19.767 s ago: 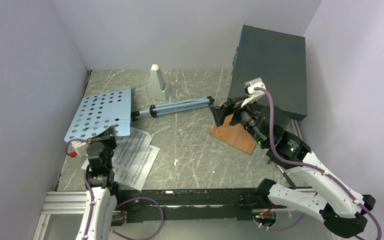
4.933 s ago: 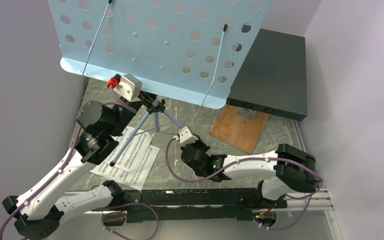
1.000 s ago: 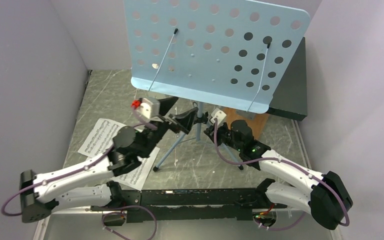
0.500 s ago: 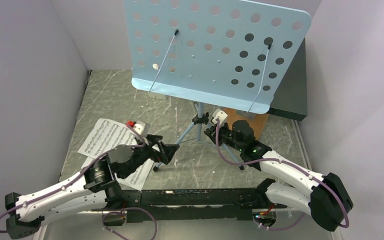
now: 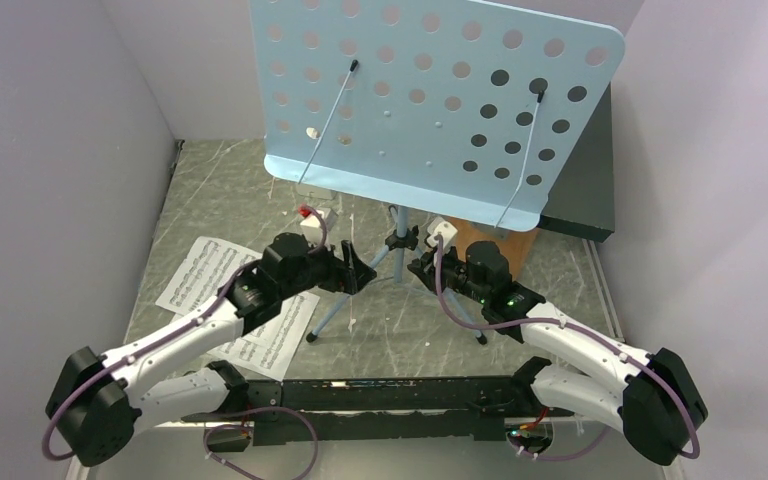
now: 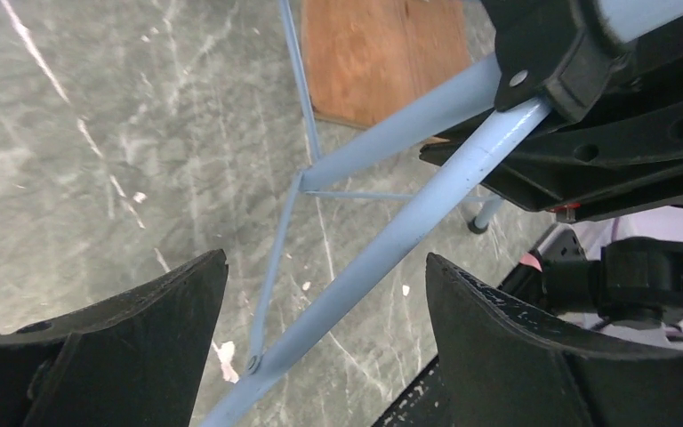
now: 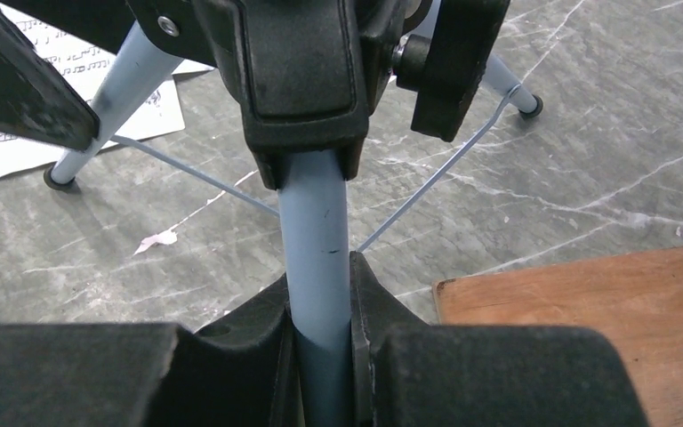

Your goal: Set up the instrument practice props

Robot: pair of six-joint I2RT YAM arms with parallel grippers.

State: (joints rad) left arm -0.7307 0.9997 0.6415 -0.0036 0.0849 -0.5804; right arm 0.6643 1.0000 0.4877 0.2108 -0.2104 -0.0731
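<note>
Two pages (image 5: 195,275) flat on the table (image 5: 220,190) at far left, partly covered by the left arm (image 5: 180,335). Reaches from the near left corner, upper arm folded low by the base, forearm slanting up and right across the pages toward mid-table. Left gripper (image 6: 325,267) spread wide, straddling one leg (image 6: 391,240) of the stand (image 5: 430,90) without touching it; nothing held, leg running diagonally through the gap. Stand upright mid-table on its spread tripod, perforated desk (image 5: 400,150) high at the back with its face toward the arms, two thin wires (image 5: 328,120) lying against it. Left front foot (image 5: 310,338) down right at the pages' edge. Right gripper (image 7: 320,276) clenched on the stand's right front leg, near the black collar (image 7: 302,71) where the legs branch off; fingers (image 7: 231,356) pressed against both sides of the tube, thin struts (image 7: 431,176) meeting the post just beside them. Right arm (image 5: 580,335) in from the near right corner, elbow doubled back by the base, forearm slanting up and left, wrist level with the left one across the post. Behind that wrist, board (image 5: 515,240) on the table, partly hidden; farther right and back, box (image 5: 585,195) sitting on its far part, half behind the desk.
</note>
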